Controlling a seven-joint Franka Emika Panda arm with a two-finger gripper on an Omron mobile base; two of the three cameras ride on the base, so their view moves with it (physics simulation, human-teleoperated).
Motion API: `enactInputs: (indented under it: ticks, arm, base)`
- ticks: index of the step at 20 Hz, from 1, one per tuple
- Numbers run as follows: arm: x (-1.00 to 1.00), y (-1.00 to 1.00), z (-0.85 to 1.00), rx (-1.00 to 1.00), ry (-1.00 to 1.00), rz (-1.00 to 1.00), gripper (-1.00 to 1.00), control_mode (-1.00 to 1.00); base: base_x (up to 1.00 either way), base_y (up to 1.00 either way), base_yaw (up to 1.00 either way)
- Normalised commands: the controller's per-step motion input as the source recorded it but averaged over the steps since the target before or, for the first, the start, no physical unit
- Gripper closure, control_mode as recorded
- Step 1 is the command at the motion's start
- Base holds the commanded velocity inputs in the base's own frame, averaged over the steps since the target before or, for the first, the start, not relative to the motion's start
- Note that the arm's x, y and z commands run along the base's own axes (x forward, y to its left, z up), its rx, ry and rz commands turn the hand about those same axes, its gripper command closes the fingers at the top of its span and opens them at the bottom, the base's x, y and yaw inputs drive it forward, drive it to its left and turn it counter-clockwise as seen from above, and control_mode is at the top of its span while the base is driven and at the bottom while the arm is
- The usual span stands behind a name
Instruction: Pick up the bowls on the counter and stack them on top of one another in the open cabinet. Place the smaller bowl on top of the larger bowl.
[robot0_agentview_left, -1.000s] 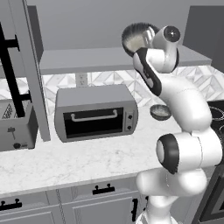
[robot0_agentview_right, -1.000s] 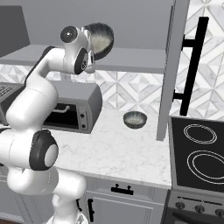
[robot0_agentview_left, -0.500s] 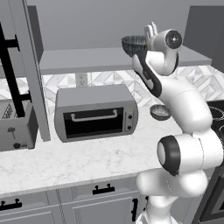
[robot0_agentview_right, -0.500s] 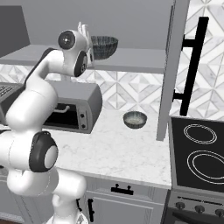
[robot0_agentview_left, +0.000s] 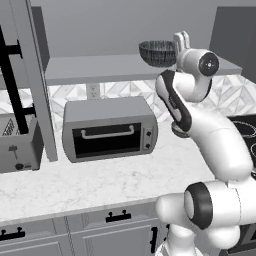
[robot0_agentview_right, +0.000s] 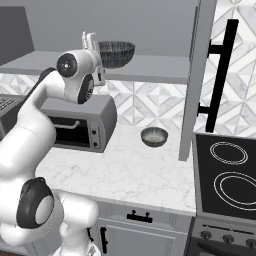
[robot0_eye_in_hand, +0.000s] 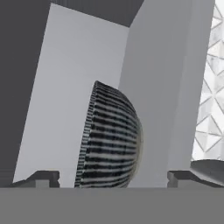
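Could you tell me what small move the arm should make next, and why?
Probably draw the tool straight back from the larger bowl: its fingers stand wide apart, the bowl sits upright on the open cabinet's shelf, and the smaller bowl waits on the counter.

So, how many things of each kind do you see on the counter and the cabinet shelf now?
Bowls: 2 (larger bowl on the shelf, smaller bowl on the counter)
Toaster ovens: 1
Toasters: 1
Total: 4
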Motion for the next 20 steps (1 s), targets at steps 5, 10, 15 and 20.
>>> enactInputs:
  ticks: [5,10,15,20]
  arm:
    - [-1.00,-0.05,0.03,0.00,0.17,-0.06,-1.00,-1.00]
    - [-0.96,-0.14,-0.14,0.00,0.23,-0.03,-1.00,-1.00]
    - [-0.73,-0.02,-0.43,0.00,0.10,-0.22,-1.00,-1.00]
    - [-0.45,-0.01,-0.56,0.08,0.03,-0.48,-1.00,-1.00]
  base:
    - [0.00,0.00,0.00]
    - [0.00,0.00,0.00]
    - [0.00,0.00,0.00]
    - [0.00,0.00,0.00]
